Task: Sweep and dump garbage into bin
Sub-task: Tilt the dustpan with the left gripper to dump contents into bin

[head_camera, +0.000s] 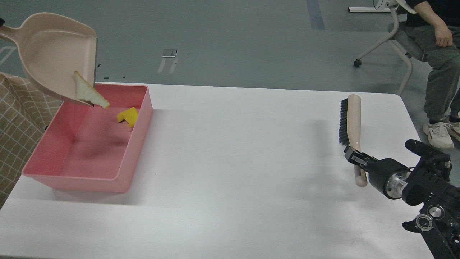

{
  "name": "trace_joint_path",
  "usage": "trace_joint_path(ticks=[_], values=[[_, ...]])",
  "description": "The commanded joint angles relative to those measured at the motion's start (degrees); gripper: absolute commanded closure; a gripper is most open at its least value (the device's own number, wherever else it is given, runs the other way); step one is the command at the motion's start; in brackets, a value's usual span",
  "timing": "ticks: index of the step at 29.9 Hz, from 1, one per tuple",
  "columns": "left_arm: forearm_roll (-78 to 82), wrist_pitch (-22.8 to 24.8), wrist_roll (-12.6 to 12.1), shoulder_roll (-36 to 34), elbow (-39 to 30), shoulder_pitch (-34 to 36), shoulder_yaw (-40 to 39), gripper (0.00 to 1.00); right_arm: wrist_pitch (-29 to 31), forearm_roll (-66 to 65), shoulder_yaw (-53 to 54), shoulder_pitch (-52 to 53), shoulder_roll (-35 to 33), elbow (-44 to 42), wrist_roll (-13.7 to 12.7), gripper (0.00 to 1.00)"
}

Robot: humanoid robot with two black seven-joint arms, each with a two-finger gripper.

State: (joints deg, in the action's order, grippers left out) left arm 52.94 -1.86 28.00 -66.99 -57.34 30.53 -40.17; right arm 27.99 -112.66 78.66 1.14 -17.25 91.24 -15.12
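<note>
The beige dustpan (pixel 54 50) hangs tilted above the far left corner of the pink bin (pixel 136 144). The white bread slice (pixel 89 94) is at the dustpan's lower lip, half over the edge, above the bin. The yellow chunk (pixel 127 116) lies inside the bin by its far right wall. The dustpan's handle runs off the left edge, where only a dark sliver of my left gripper (pixel 1 21) shows. My right gripper (pixel 354 156) is shut on the handle of the beige brush (pixel 354 118) with black bristles at the table's right side.
The white table (pixel 233 162) carries the bin at the left and the brush at the right. A checked cloth (pixel 18 118) lies left of the bin. A seated person (pixel 435 46) on a wheeled chair is at the far right, beyond the table.
</note>
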Motion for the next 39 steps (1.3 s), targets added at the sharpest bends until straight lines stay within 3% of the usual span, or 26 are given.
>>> trace_joint_path(ticks=[1,9,21,27,39], values=[[0.58,-0.16,0.00,0.10,-0.05,-0.21,0.10,0.94,0.01,0.07,0.00,0.00,0.02,-0.01,0.00,1.00],[0.85,-3.58,0.00,0.72,0.13,-0.65,0.10,0.94,0.01,0.34,0.00,0.00,0.11,-0.01,0.00,1.00],[-0.38,-2.89,0.00,1.94,0.13,0.50,-0.35,0.93,0.01,0.86,0.53,0.17,0.02,0.52,0.00,1.00],[-0.47,5.27,0.00,2.21,0.04,4.79,-0.43,0.93,0.01,1.22,0.62,0.09,0.02,0.70,0.09,1.00],[-0.47,12.23,0.00,8.36,-0.22,8.49,-1.13,0.93,0.01,1.30,0.88,0.00,0.29,1.84,0.35,1.00]])
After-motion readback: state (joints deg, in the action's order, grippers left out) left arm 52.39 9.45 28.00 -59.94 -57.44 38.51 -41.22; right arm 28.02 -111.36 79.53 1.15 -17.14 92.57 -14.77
